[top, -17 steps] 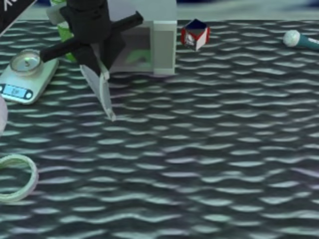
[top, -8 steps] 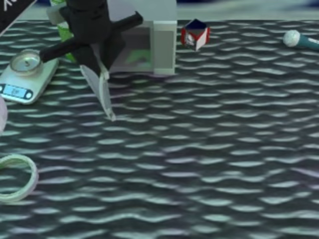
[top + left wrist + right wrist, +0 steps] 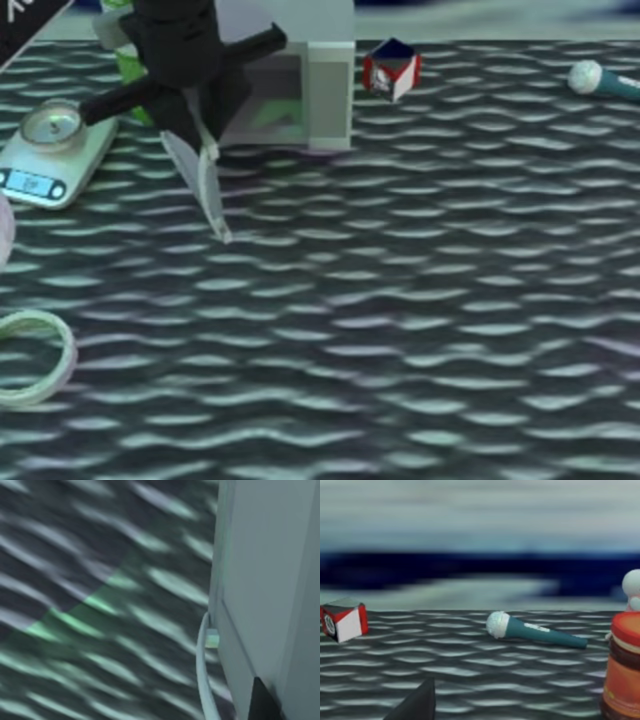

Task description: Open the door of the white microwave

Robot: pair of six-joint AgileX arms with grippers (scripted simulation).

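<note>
With the left gripper (image 3: 205,140) at the door (image 3: 212,195) edge — finger state cannot be told — the handle could be lost toward 7 o'clock, leaving the microwave (image 3: 300,95) half-open.

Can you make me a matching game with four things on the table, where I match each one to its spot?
Things
1. door
2. kitchen scale
3. microphone
4. red and white cube

Places
A. far right end of the table
B. just right of the white microwave
C. swung partly open, at the left gripper
D. left side, beside the left arm

Pairs: 1-C, 2-D, 3-A, 4-B
</note>
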